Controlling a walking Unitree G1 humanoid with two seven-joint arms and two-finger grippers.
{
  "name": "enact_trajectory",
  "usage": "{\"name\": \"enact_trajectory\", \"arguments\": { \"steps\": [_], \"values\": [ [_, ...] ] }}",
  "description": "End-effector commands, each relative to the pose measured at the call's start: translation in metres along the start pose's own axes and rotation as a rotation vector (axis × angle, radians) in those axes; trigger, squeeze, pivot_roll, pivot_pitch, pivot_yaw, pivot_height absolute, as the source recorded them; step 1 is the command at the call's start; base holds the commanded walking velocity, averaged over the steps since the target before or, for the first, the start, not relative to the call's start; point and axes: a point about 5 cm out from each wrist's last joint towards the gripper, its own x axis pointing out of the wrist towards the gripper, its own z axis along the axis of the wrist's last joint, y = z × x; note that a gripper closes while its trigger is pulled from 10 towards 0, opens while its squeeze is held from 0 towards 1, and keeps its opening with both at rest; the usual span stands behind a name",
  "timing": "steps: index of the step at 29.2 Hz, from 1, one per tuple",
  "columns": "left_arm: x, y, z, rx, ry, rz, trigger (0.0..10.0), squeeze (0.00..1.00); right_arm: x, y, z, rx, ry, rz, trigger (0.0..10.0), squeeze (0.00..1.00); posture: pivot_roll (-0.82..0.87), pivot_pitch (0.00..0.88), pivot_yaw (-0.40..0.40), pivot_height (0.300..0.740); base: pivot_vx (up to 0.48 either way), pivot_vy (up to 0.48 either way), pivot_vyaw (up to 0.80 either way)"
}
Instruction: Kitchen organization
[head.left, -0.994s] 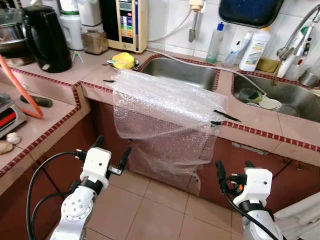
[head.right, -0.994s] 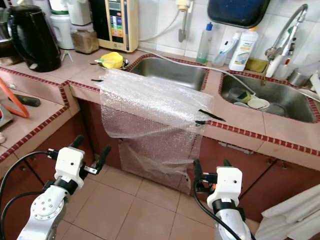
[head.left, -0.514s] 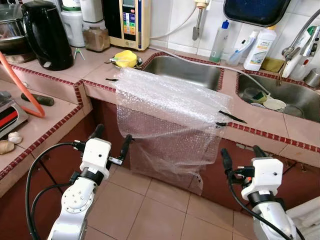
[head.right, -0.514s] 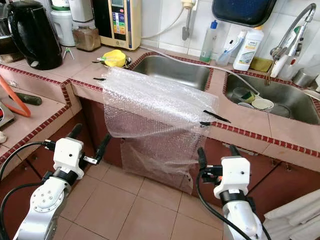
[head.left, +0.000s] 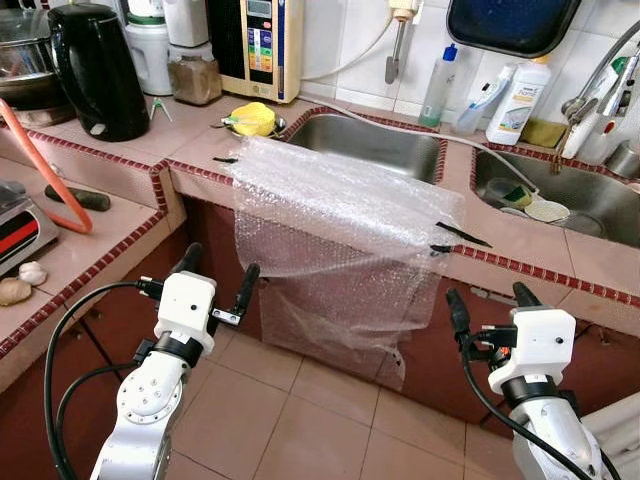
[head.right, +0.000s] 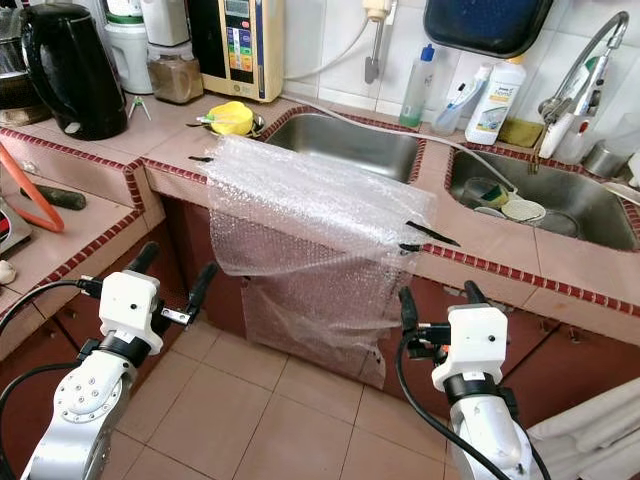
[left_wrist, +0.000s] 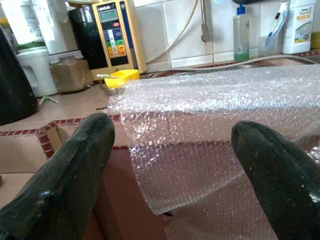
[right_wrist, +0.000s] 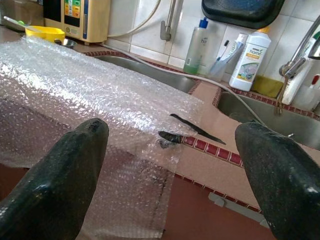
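Over counter edge, one bubble-wrap sheet (head.left: 340, 225).

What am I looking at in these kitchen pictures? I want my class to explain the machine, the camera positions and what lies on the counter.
A humanoid robot stands before a tiled kitchen counter. Two pictures come from its head, looking down; two come from cameras on its wrists, looking along the black fingers. Its left gripper and right gripper are both open and hold nothing, in front of the counter edge. A clear sheet of bubble wrap drapes over the counter's front by a steel sink. A black electric kettle and a yellow bowl stand further back.
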Motion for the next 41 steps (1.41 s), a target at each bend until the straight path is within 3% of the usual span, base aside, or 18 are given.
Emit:
{"name": "enact_trajectory", "arguments": {
  "steps": [1,41],
  "values": [
    [0.002,-0.004,0.003,-0.013,-0.009,-0.024,10.0,0.0,0.0,0.0,0.005,-0.009,-0.011,0.006,10.0,0.0,0.2,0.0,-0.065,0.74,0.277,0.0,0.0],
    [-0.005,-0.015,-0.002,-0.02,0.015,-0.093,10.0,0.0,-0.003,0.005,0.004,-0.017,-0.006,0.026,10.0,0.0,0.19,0.0,-0.06,0.74,0.323,0.0,0.0]
  ]
}}
